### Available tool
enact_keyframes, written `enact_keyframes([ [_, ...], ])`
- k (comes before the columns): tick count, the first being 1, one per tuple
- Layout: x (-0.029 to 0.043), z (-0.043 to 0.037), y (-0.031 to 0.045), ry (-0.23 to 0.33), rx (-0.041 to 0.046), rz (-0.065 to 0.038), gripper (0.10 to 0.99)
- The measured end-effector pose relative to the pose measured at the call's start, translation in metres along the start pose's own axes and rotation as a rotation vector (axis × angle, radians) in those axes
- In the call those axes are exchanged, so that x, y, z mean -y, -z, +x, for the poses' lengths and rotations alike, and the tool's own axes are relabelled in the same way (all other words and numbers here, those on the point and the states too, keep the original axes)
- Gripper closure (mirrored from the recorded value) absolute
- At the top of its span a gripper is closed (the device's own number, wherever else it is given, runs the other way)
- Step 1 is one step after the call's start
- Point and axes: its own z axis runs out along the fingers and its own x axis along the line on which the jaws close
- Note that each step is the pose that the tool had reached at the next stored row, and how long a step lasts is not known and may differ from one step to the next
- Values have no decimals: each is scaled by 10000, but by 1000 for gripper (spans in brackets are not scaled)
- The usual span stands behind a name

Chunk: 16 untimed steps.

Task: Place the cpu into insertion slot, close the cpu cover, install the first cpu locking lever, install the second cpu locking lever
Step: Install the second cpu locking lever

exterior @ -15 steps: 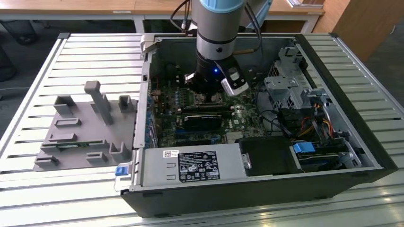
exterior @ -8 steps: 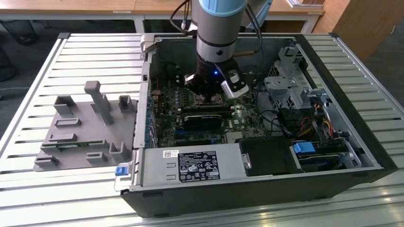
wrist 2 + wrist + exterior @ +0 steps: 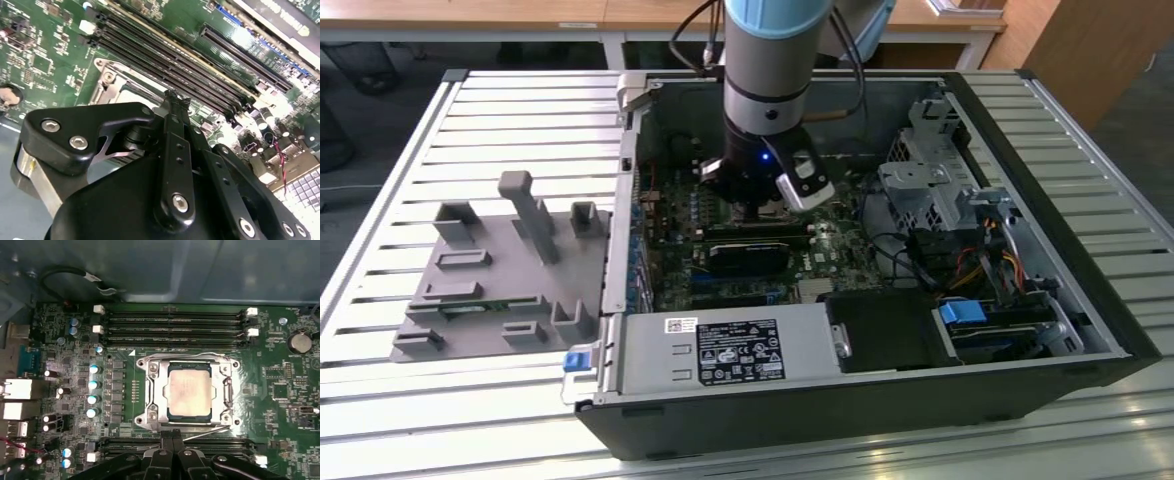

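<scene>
The clenched, empty jaws sit just beside the cpu cover [image 3: 190, 390], which lies over the cpu [image 3: 189, 391].

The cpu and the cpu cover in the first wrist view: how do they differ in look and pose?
The cpu is a solid, flat square with a dull silvery-grey top; the cpu cover is a shinier metal frame with a window in its middle. The cpu lies inside that window, while the cpu cover lies around it, closed over the insertion slot. Both lie flat and parallel to the green board. The gripper sits just beside the socket's edge, fingertips together.
</scene>
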Motion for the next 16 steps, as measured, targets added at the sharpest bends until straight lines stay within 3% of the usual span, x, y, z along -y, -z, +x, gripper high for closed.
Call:
enact_keyframes([
  [5,12,13,-81,2,-1,-39,980],
  [10,32,31,-87,-4,-3,-407,980],
  [16,66,87,-85,-4,-4,-475,980],
])
